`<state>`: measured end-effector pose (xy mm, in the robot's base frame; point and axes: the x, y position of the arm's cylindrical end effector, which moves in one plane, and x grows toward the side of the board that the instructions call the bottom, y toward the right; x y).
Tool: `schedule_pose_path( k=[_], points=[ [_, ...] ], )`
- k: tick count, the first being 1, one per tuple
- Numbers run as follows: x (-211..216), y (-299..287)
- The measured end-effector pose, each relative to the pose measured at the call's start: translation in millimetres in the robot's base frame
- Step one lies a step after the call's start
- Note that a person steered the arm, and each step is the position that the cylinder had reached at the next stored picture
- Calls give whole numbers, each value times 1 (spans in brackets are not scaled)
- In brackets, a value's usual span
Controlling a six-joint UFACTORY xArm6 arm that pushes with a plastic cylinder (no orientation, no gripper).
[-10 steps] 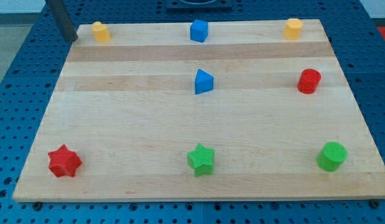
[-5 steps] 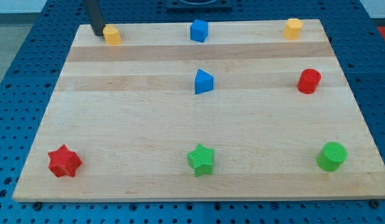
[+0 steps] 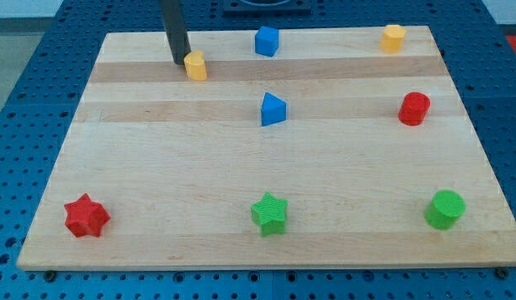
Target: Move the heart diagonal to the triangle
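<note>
One wooden board (image 3: 116, 192) under all, blue triangle (image 3: 273, 109) off to lower right of my tip (image 3: 179, 62), small yellow heart (image 3: 195, 65) touching its right: probably light, rigid, slippery, best pushed squarely centre-on, nothing gripped.

No text, label, brand, number or sign can be read anywhere in the frame; none is carried by the wooden board (image 3: 157, 167), by the coloured blocks, by the dark rod, or by the blue perforated surface (image 3: 24, 100) seen around the board's edges
</note>
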<state>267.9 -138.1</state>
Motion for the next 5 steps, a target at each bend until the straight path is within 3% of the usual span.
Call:
schedule_pose_path(
  k=[5],
  points=[
    [33, 92]
  ],
)
